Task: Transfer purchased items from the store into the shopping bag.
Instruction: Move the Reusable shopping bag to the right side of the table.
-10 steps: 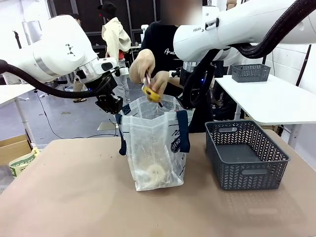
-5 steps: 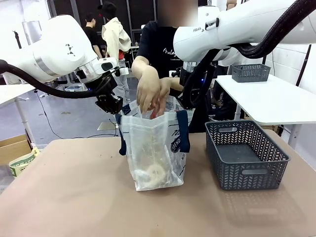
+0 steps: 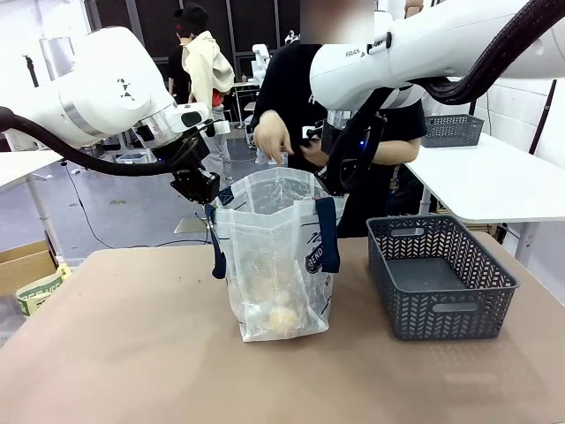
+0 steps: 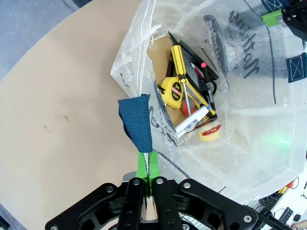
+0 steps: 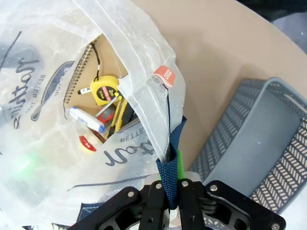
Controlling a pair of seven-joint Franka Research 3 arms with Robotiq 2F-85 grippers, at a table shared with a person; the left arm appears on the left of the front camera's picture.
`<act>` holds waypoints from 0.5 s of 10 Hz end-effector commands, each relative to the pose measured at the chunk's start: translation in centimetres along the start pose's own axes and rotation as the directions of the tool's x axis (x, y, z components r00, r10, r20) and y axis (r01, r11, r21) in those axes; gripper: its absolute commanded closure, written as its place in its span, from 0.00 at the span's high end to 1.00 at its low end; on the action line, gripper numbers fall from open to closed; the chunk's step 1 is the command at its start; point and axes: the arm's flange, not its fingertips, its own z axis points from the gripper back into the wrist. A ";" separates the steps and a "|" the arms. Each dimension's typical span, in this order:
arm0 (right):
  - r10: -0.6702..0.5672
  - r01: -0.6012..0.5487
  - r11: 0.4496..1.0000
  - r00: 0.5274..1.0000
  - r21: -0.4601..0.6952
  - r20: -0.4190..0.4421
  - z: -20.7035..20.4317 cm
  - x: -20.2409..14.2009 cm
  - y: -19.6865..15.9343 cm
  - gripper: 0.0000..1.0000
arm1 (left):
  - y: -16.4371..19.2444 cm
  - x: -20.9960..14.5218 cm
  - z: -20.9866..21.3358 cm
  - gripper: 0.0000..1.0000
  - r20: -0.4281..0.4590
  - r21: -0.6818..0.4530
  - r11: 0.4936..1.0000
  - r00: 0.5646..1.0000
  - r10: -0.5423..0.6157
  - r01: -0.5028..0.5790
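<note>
The shopping bag (image 3: 278,256) stands open on the tan table, held up by both arms. My left gripper (image 3: 210,203) is shut on its left navy handle (image 4: 136,127). My right gripper (image 3: 327,196) is shut on the right navy handle (image 5: 171,177). Looking down into the bag, I see purchased items: a yellow tape measure (image 4: 172,91), a tan spiral notebook (image 5: 84,72), a white tube (image 4: 192,122), a yellow-handled tool (image 4: 184,76) and a small yellow roll (image 4: 209,132). A person's hand (image 3: 272,141) hovers above and behind the bag's mouth.
A dark grey lattice basket (image 3: 441,283) sits just right of the bag, with nothing visible in it. Bare table (image 3: 132,353) lies to the left and front. A white side table (image 3: 494,177) with a second basket (image 3: 448,130) stands at the far right.
The person's hands brought a yellow item down into the bag, then drew back up and away. More items now lie at the bag's bottom. Both grippers stayed still.
</note>
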 end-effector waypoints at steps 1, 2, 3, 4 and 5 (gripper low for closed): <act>-0.002 0.002 1.000 1.000 0.001 -0.004 -0.1 0.0 -0.1 0.00 | -0.1 -0.1 -0.1 0.00 -0.003 0.001 1.000 1.000 0.012 -0.012; -0.002 0.002 1.000 1.000 0.001 -0.004 -0.1 0.0 -0.1 0.00 | -0.1 -0.1 -0.1 0.00 -0.003 0.001 1.000 1.000 0.012 -0.012; -0.002 0.002 1.000 1.000 0.001 -0.004 -0.1 0.0 -0.1 0.00 | -0.1 -0.1 -0.1 0.00 -0.003 0.001 1.000 1.000 0.012 -0.012; -0.002 0.002 1.000 1.000 0.001 -0.004 -0.1 0.0 -0.1 0.00 | -0.1 -0.1 -0.1 0.00 -0.003 0.001 1.000 1.000 0.012 -0.012; -0.002 0.002 1.000 1.000 0.001 -0.004 -0.1 0.0 -0.1 0.00 | -0.1 -0.1 -0.1 0.00 -0.003 0.001 1.000 1.000 0.012 -0.012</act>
